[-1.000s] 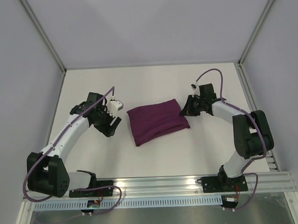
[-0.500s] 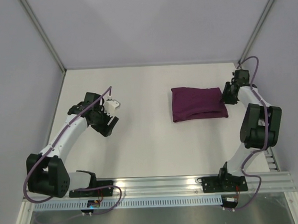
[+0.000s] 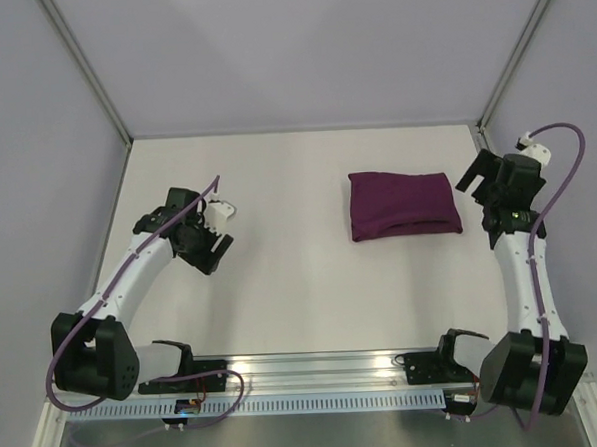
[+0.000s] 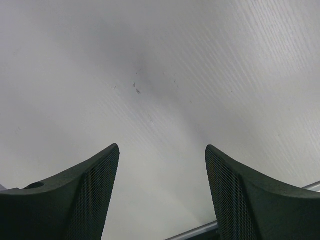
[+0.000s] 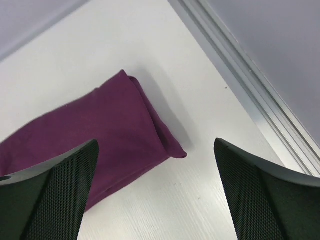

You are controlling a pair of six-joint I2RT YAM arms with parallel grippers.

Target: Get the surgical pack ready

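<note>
The purple surgical pack (image 3: 405, 205) lies bundled on the table (image 3: 302, 283). The right gripper (image 5: 155, 144) is spread near it. The left gripper (image 4: 162, 150), well apart, also seems spread.

Bright, even light; soft shadows

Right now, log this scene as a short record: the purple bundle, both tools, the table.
pack: dark purple pillow-like cloth bundle, folded shut, lying flat on the white table, right of centre
left tool: open, empty, over bare table
right tool: open, empty, beside the bundle's right end, apart from it
tray, instruments, gauze: none visible
</note>
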